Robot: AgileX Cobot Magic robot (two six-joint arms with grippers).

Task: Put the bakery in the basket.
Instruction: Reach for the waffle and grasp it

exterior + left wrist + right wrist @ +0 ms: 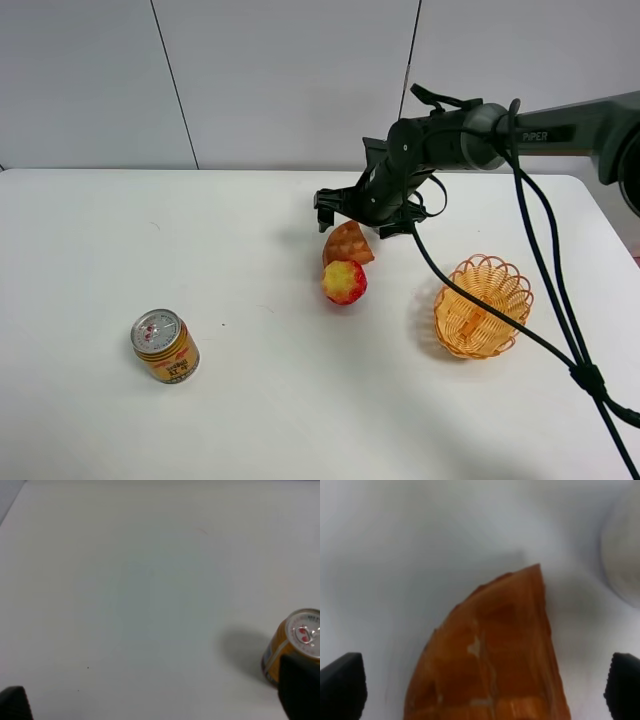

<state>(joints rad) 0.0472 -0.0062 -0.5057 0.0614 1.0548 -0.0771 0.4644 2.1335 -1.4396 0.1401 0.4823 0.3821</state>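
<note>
White table (120, 250) fills the high view, with a pale panelled wall (250, 80) behind its back edge. The waffle (349, 243) sits on the table, a little right of the middle and nearer the back edge than the front. An apple (344, 282) is just in front of it, so close that I cannot tell whether they touch. The right gripper (357, 222) hangs over the waffle on an arm that reaches in from the right edge. The basket (483, 305) stands upright near the right edge, well apart from the waffle and with nothing showing inside it. A can (165, 346) stands upright toward the front left corner.

On the left wrist view, the left gripper (156, 695) is spread wide over bare table and holds nothing. The can (295, 645) shows partly behind one dark fingertip.

On the right wrist view, blurred, the waffle (495, 650) lies between the two dark fingertips (342, 685). The right gripper (482, 687) is spread wide, with a gap to the waffle on either side
</note>
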